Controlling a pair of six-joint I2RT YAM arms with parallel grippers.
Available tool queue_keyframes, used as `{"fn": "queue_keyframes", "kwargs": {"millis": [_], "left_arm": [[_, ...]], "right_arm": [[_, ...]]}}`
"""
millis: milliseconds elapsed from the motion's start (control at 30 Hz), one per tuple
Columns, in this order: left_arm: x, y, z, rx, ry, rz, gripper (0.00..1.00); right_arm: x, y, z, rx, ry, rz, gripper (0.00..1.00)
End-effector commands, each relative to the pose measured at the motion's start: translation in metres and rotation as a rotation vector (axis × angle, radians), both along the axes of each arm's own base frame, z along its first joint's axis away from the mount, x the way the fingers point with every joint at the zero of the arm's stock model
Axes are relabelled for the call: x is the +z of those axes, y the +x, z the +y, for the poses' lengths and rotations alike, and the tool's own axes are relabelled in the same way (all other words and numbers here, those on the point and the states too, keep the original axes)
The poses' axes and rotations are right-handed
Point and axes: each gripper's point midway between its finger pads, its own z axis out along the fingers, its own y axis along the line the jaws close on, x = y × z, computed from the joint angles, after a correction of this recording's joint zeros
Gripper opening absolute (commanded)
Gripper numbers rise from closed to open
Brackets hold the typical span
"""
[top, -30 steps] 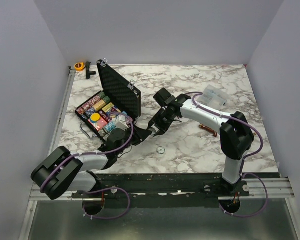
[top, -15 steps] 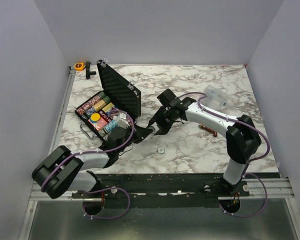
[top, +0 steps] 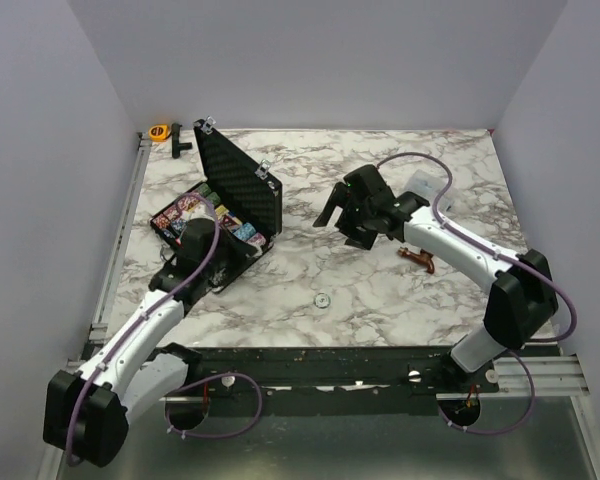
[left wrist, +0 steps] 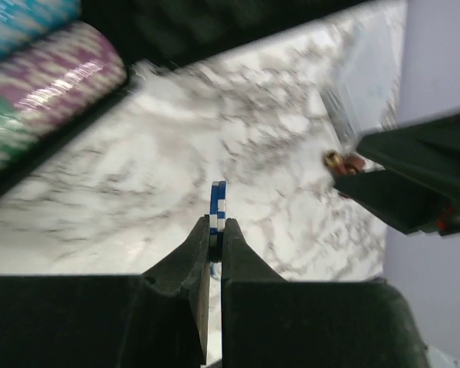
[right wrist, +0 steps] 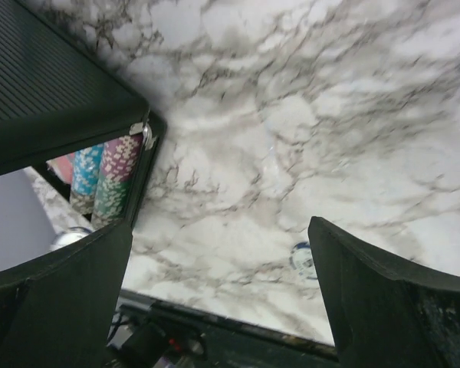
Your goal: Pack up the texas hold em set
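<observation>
The texas hold em set's black case (top: 242, 187) stands open at the table's left, with rows of coloured chips (top: 180, 213) inside; the rows also show in the left wrist view (left wrist: 50, 69) and the right wrist view (right wrist: 107, 175). My left gripper (left wrist: 216, 227) is shut on a blue and white chip (left wrist: 218, 201), held edge-on just right of the case (top: 242, 256). Near the table's middle, my right gripper (top: 338, 228) stands open with nothing between its fingers (right wrist: 221, 227). A loose white and blue disc (top: 323, 298) lies flat on the marble, below the right gripper (right wrist: 301, 259).
A clear plastic bag (top: 427, 186) lies at the back right and a small brown object (top: 416, 260) lies beside the right arm. An orange tape roll (top: 159, 131) sits at the far left corner. The upright case lid (right wrist: 54, 84) is close to the right gripper's left.
The grippers met at the table's middle; the right one opened and drew back to the right. The left one shut on the blue chip and swung left beside the case.
</observation>
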Motion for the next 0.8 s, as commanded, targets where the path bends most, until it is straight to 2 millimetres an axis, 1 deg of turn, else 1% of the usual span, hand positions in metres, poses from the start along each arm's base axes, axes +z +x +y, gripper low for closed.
{"fn": "queue_keyframes", "kwargs": {"millis": [0,133,167,200,233,267,367,467,500,533,567,633,767], "left_arm": [[-0.016,-0.018,0.079,0.055,0.258,0.209,0.0],[0.005,0.014,0.143,0.227,0.395,0.209,0.0],[0.004,0.021,0.155,0.251,0.414,0.228,0.0],[0.007,0.03,0.169,0.294,0.417,0.236,0.0],[0.004,0.037,0.185,0.34,0.442,0.258,0.0],[0.004,0.044,0.195,0.373,0.451,0.266,0.0],[0.001,0.064,0.231,0.492,0.561,0.28,0.0],[-0.002,0.083,0.248,0.537,0.604,0.29,0.0],[0.002,0.089,0.252,0.546,0.616,0.285,0.0],[0.001,0.095,0.256,0.546,0.635,0.286,0.0],[0.004,0.103,0.258,0.538,0.646,0.268,0.0],[0.001,0.117,0.258,0.493,0.66,0.264,0.0],[-0.012,0.119,0.267,0.485,0.672,0.333,0.0]], "right_arm": [[0.01,0.018,-0.032,0.07,-0.179,-0.201,0.98],[0.0,0.011,-0.042,0.129,-0.246,-0.21,0.96],[-0.003,0.009,-0.043,0.148,-0.25,-0.215,0.96],[-0.005,0.007,-0.044,0.163,-0.252,-0.224,0.96],[-0.006,0.005,-0.046,0.175,-0.253,-0.231,0.96],[-0.006,0.004,-0.047,0.186,-0.254,-0.248,0.96],[-0.006,0.001,-0.052,0.217,-0.271,-0.293,0.96],[-0.007,-0.001,-0.058,0.248,-0.299,-0.316,0.96],[-0.007,-0.002,-0.06,0.252,-0.306,-0.32,0.96],[-0.006,-0.002,-0.062,0.25,-0.315,-0.324,0.96],[-0.006,-0.002,-0.063,0.249,-0.321,-0.329,0.96],[-0.008,-0.002,-0.064,0.255,-0.325,-0.336,0.96],[-0.015,-0.001,-0.064,0.261,-0.331,-0.322,0.97]]}}
